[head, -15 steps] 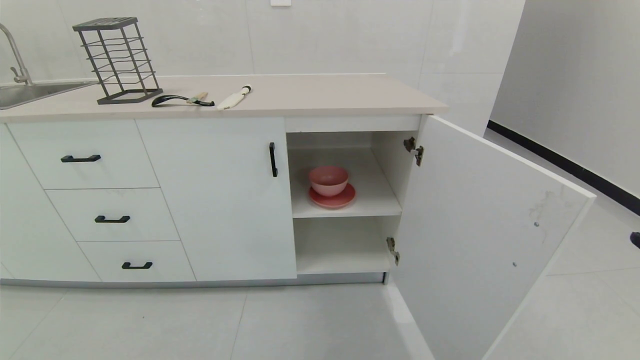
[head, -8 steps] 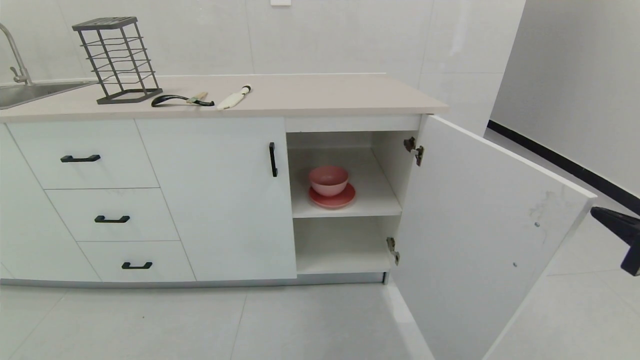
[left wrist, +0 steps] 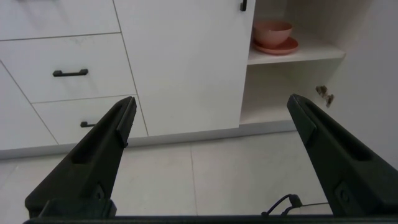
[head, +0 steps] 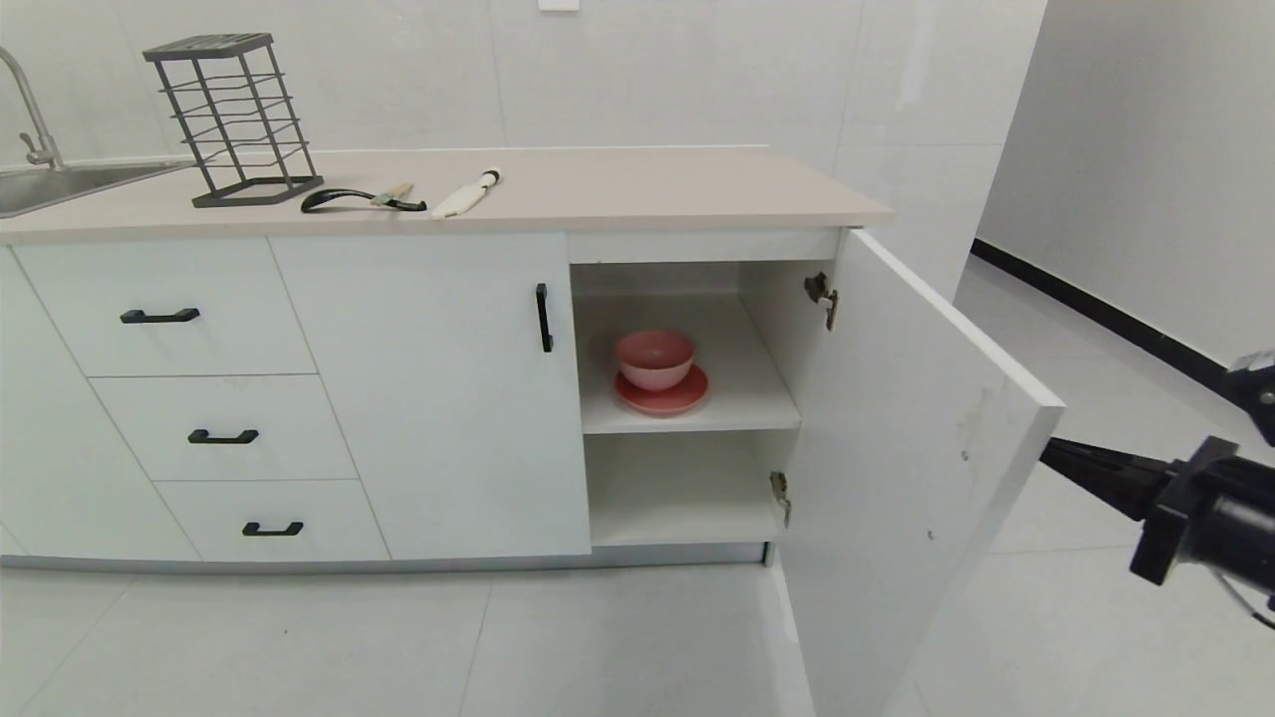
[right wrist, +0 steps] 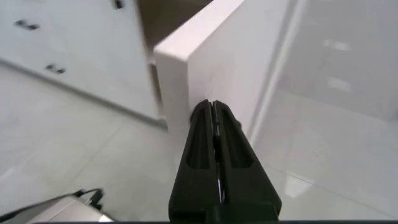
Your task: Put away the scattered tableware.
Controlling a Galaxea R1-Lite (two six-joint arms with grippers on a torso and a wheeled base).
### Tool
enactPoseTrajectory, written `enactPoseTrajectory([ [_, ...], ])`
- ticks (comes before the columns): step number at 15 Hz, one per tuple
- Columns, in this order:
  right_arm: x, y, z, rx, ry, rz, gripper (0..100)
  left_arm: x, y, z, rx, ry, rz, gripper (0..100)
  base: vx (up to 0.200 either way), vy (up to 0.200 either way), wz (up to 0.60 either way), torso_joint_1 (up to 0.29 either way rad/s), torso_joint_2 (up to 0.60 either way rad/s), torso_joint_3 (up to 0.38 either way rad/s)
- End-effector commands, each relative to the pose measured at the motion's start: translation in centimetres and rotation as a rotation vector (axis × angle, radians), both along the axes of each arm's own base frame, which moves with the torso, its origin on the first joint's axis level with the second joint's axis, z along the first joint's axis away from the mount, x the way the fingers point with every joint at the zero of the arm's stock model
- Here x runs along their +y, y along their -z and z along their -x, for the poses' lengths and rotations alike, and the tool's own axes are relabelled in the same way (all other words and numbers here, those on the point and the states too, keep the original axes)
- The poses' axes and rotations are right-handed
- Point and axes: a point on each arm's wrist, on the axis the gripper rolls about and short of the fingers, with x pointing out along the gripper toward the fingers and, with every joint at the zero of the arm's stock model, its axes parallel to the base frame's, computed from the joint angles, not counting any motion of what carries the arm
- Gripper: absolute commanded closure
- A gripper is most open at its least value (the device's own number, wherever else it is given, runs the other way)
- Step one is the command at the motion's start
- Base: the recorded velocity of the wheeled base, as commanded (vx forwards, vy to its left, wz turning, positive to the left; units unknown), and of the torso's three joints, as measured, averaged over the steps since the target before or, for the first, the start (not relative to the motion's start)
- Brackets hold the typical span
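Nearest, the left gripper (left wrist: 211,102) hangs low over the tiled floor (head: 299,647). Its fingers are spread wide with nothing between them, and the floor runs broad and flat from there to the foot of the drawers (head: 224,398).

To the right, the right gripper (right wrist: 212,107) has its fingers pressed together, gripping nothing. Their tips lie against the outer face of the open cabinet door (head: 896,448), just beside its free vertical edge. That door stands swung out on hinges at the right side of the opening, with its free edge angled out over the floor. More floor stretches past it along the right-hand wall.

Inside the opening, a pink bowl (head: 654,357) sits on a pink plate (head: 665,401) on the upper shelf (head: 747,398). They are left of the shelf's middle, set back a little from its front lip and well apart from the side wall.

Left of the opening is a closed door (head: 428,398), its black handle on the edge next to the opening.

On the countertop (head: 647,189), a black ladle (head: 344,198) and a white utensil (head: 463,197) lie near the front edge. The ladle is just beside a wire rack (head: 234,119). A sink (head: 60,181) is set in at the far left end.
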Motion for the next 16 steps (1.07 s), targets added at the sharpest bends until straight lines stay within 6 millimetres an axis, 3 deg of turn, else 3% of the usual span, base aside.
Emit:
enactPoseTrajectory([
  [1,4.2,1.8,-4.7,0.063,-0.174,0.007,100,0.0,0.0,0.0,0.002,-0.001,0.001,0,0.0,0.0,0.0,0.0,0.0,0.0],
  [2,5.5,2.4,-6.6,0.045,-0.205,0.006,100,0.0,0.0,0.0,0.002,-0.001,-0.001,0,0.0,0.0,0.0,0.0,0.0,0.0],
  [3,8.9,4.2,-10.3,-0.005,-0.28,-0.002,100,0.0,0.0,0.0,0.002,-0.002,-0.001,0,0.0,0.0,0.0,0.0,0.0,0.0],
  [4,10.4,4.9,-11.7,-0.033,-0.31,-0.009,100,0.0,0.0,0.0,0.002,-0.002,-0.001,0,0.0,0.0,0.0,0.0,0.0,0.0],
  [6,16.6,7.5,-16.8,-0.112,-0.381,-0.039,100,0.0,0.0,0.0,0.002,-0.002,-0.001,0,0.0,0.0,0.0,0.0,0.0,0.0],
  [9,21.0,8.8,-21.2,-0.199,-0.334,-0.141,100,0.0,0.0,0.0,0.002,-0.004,0.001,0,0.0,0.0,0.0,0.0,0.0,0.0],
  [10,21.1,8.3,-21.0,-0.238,-0.33,-0.164,100,0.0,0.0,0.0,0.002,-0.004,0.002,0,0.0,0.0,0.0,0.0,0.0,0.0],
  [12,20.1,5.4,-19.4,-0.296,-0.329,-0.187,100,0.0,0.0,0.0,0.002,-0.007,0.002,0,0.0,0.0,0.0,0.0,0.0,0.0],
  [13,17.9,2.4,-15.7,-0.291,-0.328,-0.186,100,0.0,0.0,0.0,0.002,-0.005,0.001,0,0.0,0.0,0.0,0.0,0.0,0.0],
  [16,11.6,-2.3,-7.9,-0.337,-0.266,-0.175,100,0.0,0.0,0.0,0.002,-0.007,0.002,0,0.0,0.0,0.0,0.0,0.0,0.0],
])
